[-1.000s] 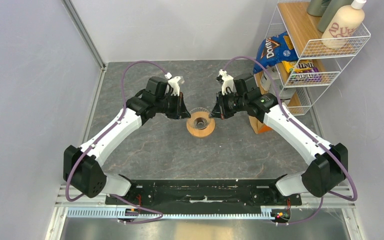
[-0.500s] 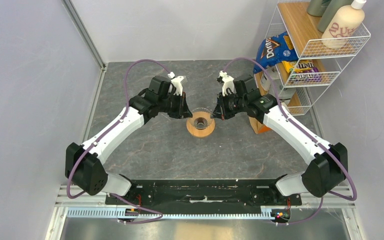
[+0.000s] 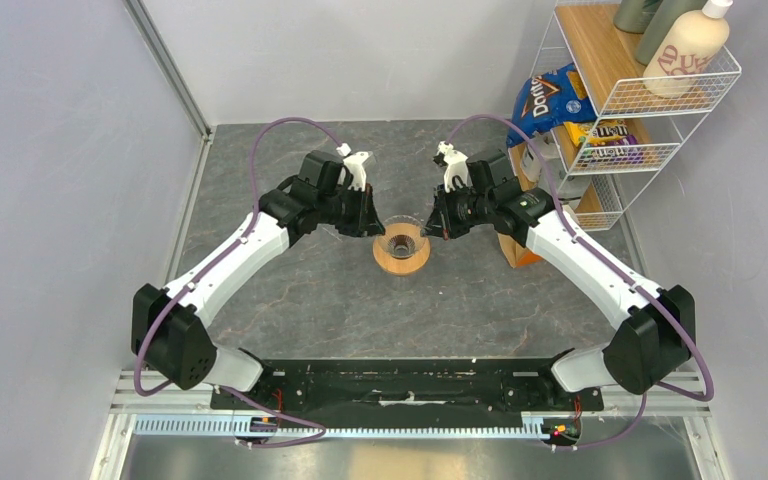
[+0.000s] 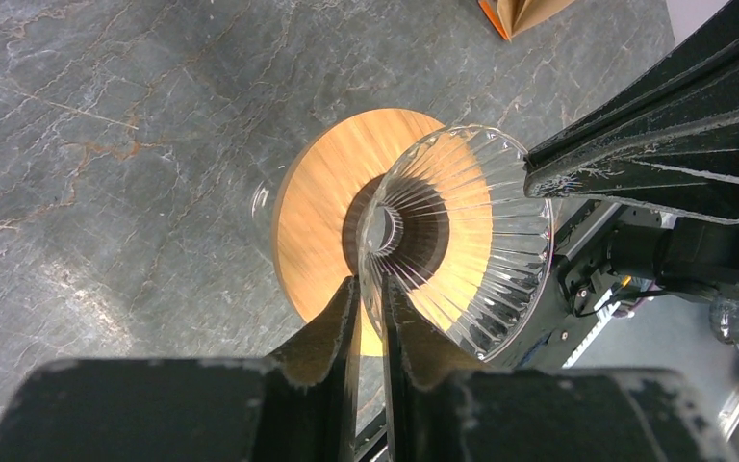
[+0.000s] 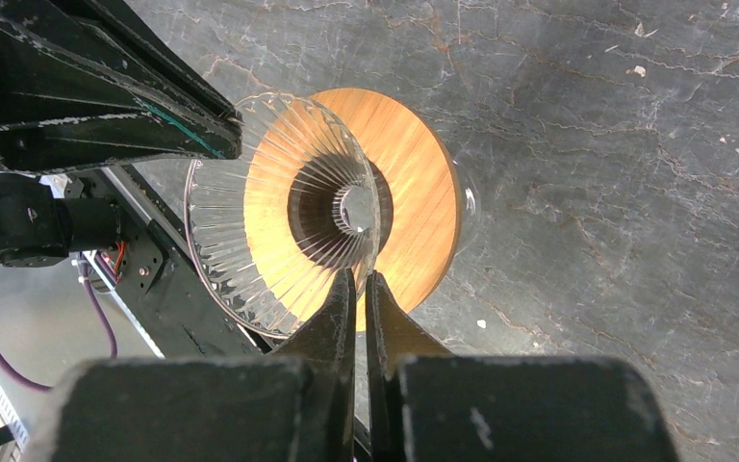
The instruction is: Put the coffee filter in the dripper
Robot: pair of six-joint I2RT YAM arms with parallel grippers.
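Glass rim of the dripper [image 3: 401, 247], standing central on the table [image 3: 300, 300], is pinched twice: the left gripper [image 4: 369, 289] nips its left edge, the right gripper [image 5: 360, 284] its right (jaws of both nearly closed).

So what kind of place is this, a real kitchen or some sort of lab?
Most likely a robot test cell staged like a pantry: two white-and-black robot arms bolted at the edge of a grey marble-patterned table, bare grey walls, and a white wire shelf rack with a blue chip bag.
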